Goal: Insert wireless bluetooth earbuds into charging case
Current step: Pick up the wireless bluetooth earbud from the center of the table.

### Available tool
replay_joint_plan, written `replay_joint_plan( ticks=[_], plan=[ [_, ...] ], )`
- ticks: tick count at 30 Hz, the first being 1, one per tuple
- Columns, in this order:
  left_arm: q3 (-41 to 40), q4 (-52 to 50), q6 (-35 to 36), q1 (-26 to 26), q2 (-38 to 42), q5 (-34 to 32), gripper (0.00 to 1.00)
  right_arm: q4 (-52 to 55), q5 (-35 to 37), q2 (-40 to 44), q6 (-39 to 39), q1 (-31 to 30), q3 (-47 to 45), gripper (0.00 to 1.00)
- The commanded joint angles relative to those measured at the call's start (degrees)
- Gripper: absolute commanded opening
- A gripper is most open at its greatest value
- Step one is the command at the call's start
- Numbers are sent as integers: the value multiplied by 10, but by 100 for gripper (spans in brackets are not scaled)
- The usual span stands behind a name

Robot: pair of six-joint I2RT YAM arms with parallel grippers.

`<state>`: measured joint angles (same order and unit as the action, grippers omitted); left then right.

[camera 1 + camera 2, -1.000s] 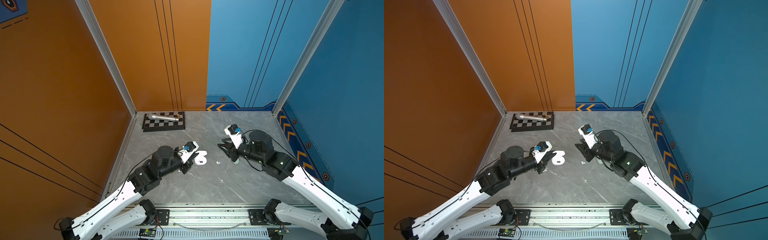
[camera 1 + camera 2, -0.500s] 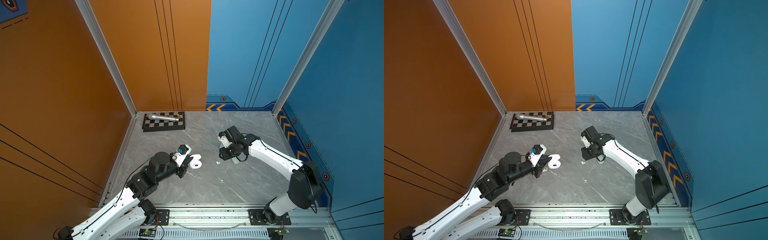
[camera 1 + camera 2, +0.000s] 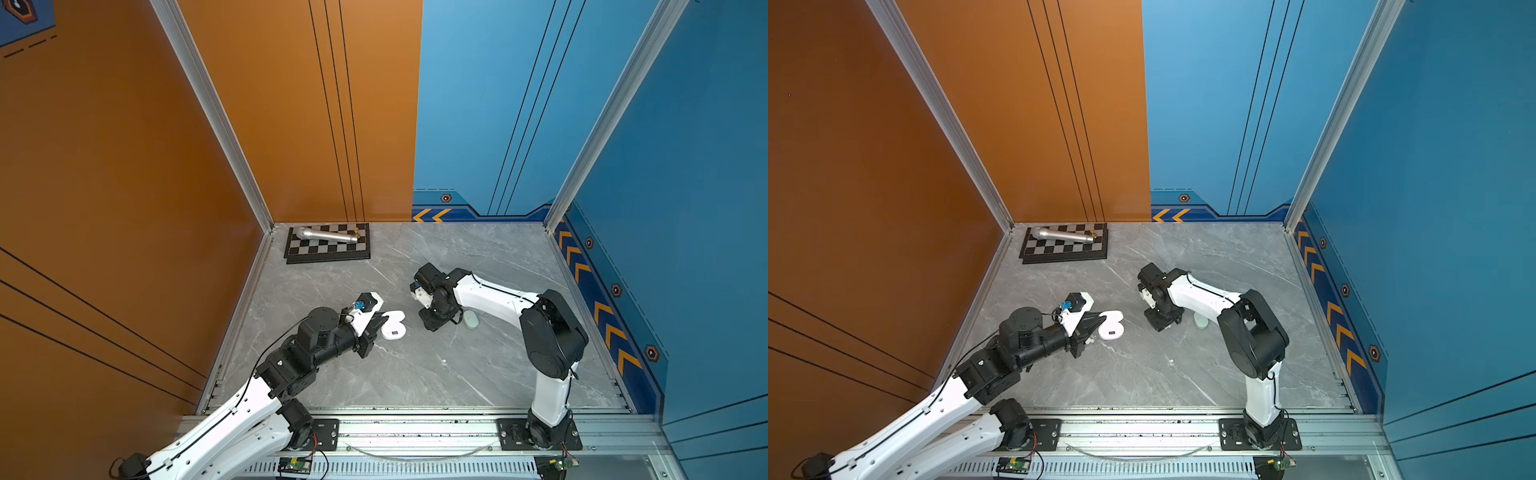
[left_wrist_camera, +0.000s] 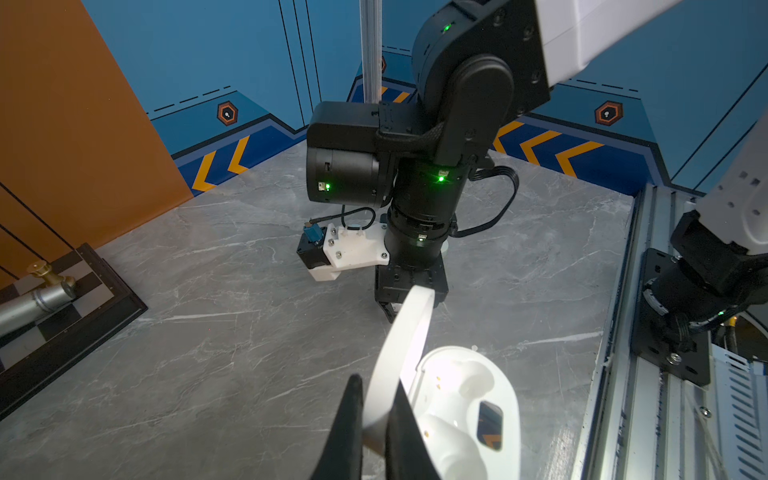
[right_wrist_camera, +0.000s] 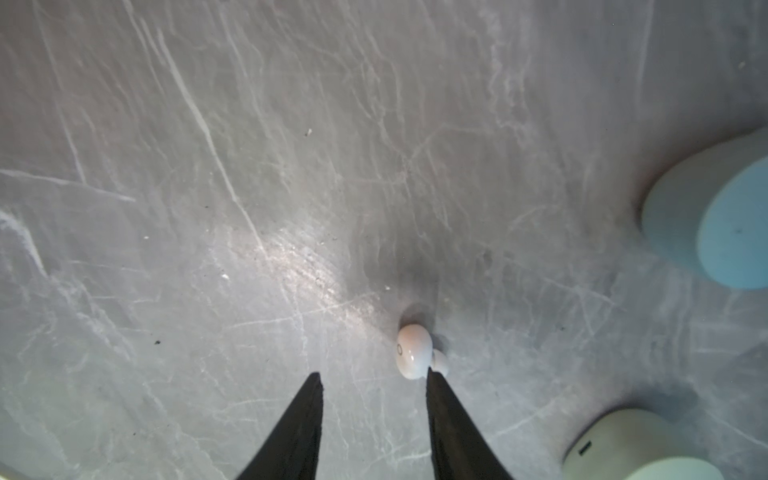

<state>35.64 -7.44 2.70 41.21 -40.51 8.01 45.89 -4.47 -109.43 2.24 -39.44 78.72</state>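
Observation:
A white charging case (image 4: 469, 399) hangs open above the grey table, with both sockets bare. My left gripper (image 4: 376, 399) is shut on its raised lid (image 4: 409, 332). The case (image 3: 395, 326) (image 3: 1113, 326) shows left of centre in both top views, at the tip of the left gripper (image 3: 380, 324). One white earbud (image 5: 413, 352) lies on the table, right against one fingertip of my right gripper (image 5: 374, 374). That gripper is open, points straight down and holds nothing. In both top views the right gripper (image 3: 432, 322) (image 3: 1160, 322) hides the earbud.
A pale blue closed case (image 5: 715, 224) and a mint green one (image 5: 636, 449) lie beside the right gripper; a pale case (image 3: 471, 320) shows in a top view. A chessboard (image 3: 328, 249) with a silver microphone (image 3: 326, 235) sits at the back left corner.
The right arm has folded and brought its gripper down over the white earbud, which now is covered in the top views. The left gripper with the case has shifted slightly toward the front.

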Motion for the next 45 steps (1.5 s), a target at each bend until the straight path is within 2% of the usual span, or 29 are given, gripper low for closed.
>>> replay_joint_plan(
  ticks=[1,13,23,26,30,36,45],
  plan=[
    [-8,20,4,-7,1,17,0,17,29,-14,-19,-2,19,43],
    [-13,22,-2,-10,7,17,0,13,21,-50,-13,5,23,38],
    [-11,24,-3,-10,4,17,0,12,20,-54,-13,8,17,24],
    [-10,25,-3,-10,3,17,0,12,20,-56,-14,9,14,24],
    [-9,23,-3,-12,3,15,0,11,21,-56,-17,12,8,34],
    [-7,23,-2,-11,1,14,0,8,23,-49,-18,16,-4,35],
    [-1,28,-2,-12,-9,18,0,7,20,-52,-13,17,-1,21]
  ],
)
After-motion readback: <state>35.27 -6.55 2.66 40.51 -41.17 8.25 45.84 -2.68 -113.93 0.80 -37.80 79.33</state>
